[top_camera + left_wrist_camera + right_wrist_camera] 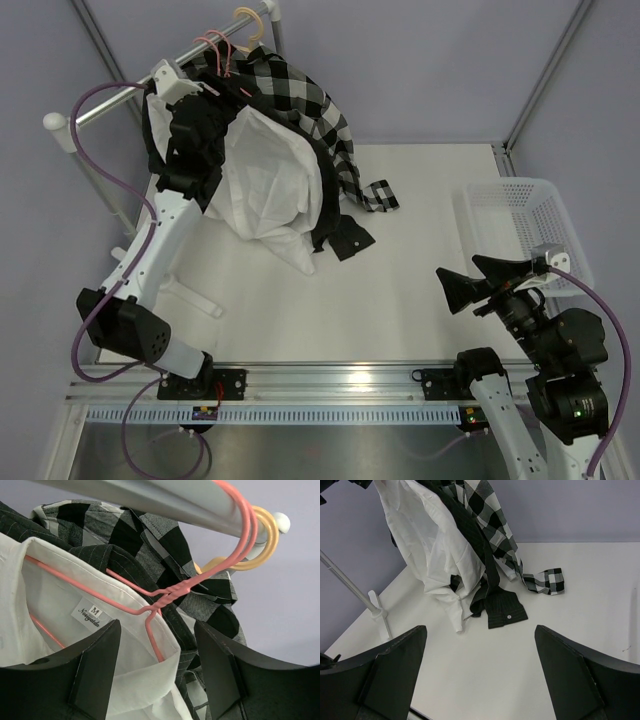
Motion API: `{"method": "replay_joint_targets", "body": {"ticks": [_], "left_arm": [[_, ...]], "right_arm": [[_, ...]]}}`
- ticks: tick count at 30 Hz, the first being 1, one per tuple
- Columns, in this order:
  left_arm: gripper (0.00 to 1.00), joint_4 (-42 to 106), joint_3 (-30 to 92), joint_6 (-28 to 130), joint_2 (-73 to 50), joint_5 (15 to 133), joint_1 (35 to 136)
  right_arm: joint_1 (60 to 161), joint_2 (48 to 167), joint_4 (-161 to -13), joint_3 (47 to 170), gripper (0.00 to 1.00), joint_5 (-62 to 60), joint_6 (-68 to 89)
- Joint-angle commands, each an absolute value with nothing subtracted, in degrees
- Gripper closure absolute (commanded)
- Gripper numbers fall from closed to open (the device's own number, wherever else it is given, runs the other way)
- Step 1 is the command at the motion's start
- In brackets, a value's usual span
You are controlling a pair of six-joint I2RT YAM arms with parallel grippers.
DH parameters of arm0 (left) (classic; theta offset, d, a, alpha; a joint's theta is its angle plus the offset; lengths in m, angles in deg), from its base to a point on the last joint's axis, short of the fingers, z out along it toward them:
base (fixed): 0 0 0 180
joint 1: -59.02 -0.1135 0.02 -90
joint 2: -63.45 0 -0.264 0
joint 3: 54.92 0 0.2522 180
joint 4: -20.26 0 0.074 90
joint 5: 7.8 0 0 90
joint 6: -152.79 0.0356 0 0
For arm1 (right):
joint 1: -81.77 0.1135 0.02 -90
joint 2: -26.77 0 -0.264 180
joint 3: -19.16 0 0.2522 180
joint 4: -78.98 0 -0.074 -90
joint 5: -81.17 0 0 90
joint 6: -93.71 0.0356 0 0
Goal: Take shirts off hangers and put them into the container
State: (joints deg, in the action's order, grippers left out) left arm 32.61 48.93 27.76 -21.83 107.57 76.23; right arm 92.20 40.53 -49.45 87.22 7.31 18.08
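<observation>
- Left gripper (157, 647): up at the rail (150, 497), jaws partly apart, straddling the collar of the white shirt (55, 600); no firm pinch visible
- Between the fingers (95, 665): the white collar with its size label (92, 616) and the wire of a pink hanger (165, 597) coming down from its twisted neck
- That pink hanger hooks over the rail; a beige hanger (260, 535) hooks on just beyond it
- Dark striped shirt (125, 560) lies directly behind the white collar, checked shirt (125, 530) behind that; all three hang bunched together on the rail
- Top view: shirt tails and sleeves drape down onto the surface (400, 300); a dark cuff (507, 612) and a checked cuff (547, 580) lie flat on it
- Right gripper (480, 640): jaws wide, holding nothing, hovering over the surface at the near right, pointed toward the shirts
- Container (510, 185): white lattice basket on the right side of the surface, just beside the right gripper, well apart from the shirts; no shirt in the part of it that shows
</observation>
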Motion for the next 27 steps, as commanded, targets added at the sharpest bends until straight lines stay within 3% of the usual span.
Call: {"method": "replay_joint_targets", "body": {"ticks": [1,9,27], "left_arm": [[0.36,28.75,51.83,26.76,-22.86,107.78,75.45],[0.45,29.27,54.55,25.53,-25.14,106.03,74.92],[0.81,29.80,53.77,22.10,-24.01,104.09,73.61]], "right_arm": [[92.40,39.69,-49.81,86.97,0.00,8.04,17.95],[92.40,39.07,-49.64,86.36,0.01,7.78,17.77],[92.49,38.37,-49.73,85.92,0.01,7.08,17.68]]}}
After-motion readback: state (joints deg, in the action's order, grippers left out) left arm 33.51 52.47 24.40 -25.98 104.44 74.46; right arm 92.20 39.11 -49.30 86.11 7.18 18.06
